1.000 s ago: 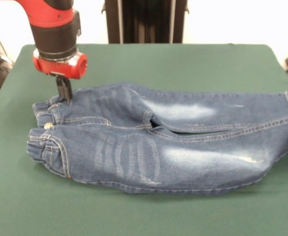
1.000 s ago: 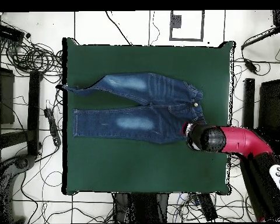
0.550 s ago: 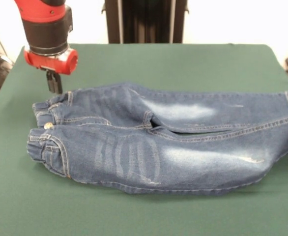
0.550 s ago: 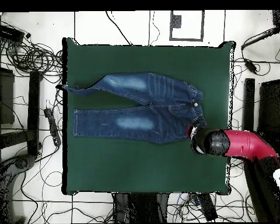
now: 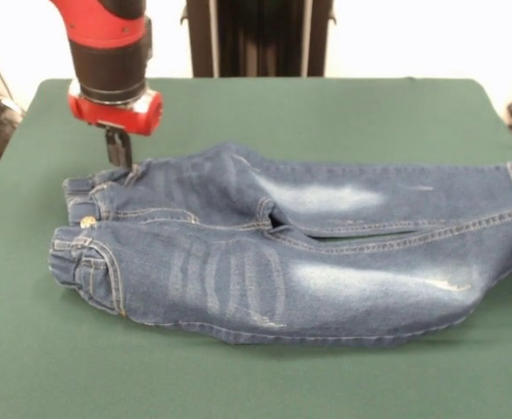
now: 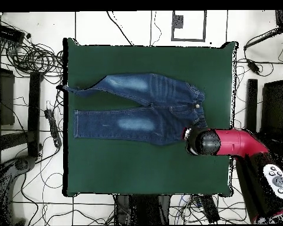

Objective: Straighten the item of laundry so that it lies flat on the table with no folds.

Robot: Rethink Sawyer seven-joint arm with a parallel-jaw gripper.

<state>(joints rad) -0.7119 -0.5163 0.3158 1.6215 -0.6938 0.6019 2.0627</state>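
Gripper at the waistband corner of the jeans

The jeans [image 5: 282, 253] lie spread on the table [image 5: 343, 113], legs apart; the gripper [image 5: 119, 148] touches the waistband's far corner, probably to pull it flat; I cannot tell whether it grips

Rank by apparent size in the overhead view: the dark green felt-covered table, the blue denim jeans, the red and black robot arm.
1. Dark green felt-covered table, far the largest.
2. Blue denim jeans, covering a minor share of the table.
3. Red and black robot arm; it stands nearer the camera and is partly cut off, so its place below the jeans is unsure.
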